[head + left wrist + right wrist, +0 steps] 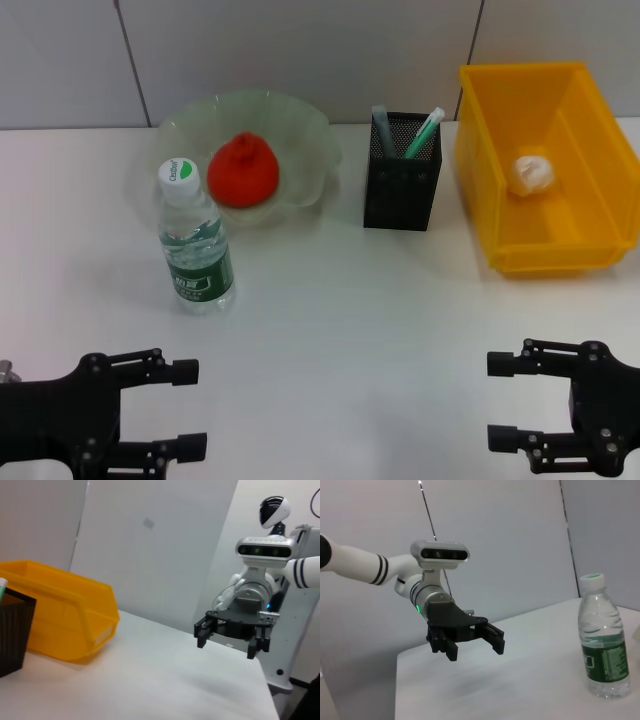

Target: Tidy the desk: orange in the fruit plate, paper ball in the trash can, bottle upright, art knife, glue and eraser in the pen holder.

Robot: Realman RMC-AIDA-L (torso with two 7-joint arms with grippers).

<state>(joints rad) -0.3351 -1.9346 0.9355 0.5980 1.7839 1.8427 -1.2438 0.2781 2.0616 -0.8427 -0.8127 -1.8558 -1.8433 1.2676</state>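
The orange lies in the clear glass fruit plate at the back left. The water bottle stands upright in front of the plate; it also shows in the right wrist view. The black mesh pen holder holds a grey-green stick and a green-and-white tool; no eraser shows. The paper ball lies in the yellow bin. My left gripper is open and empty at the front left. My right gripper is open and empty at the front right.
The left wrist view shows the right gripper over the white table, with the yellow bin and pen holder to the left. The right wrist view shows the left gripper near the table's edge.
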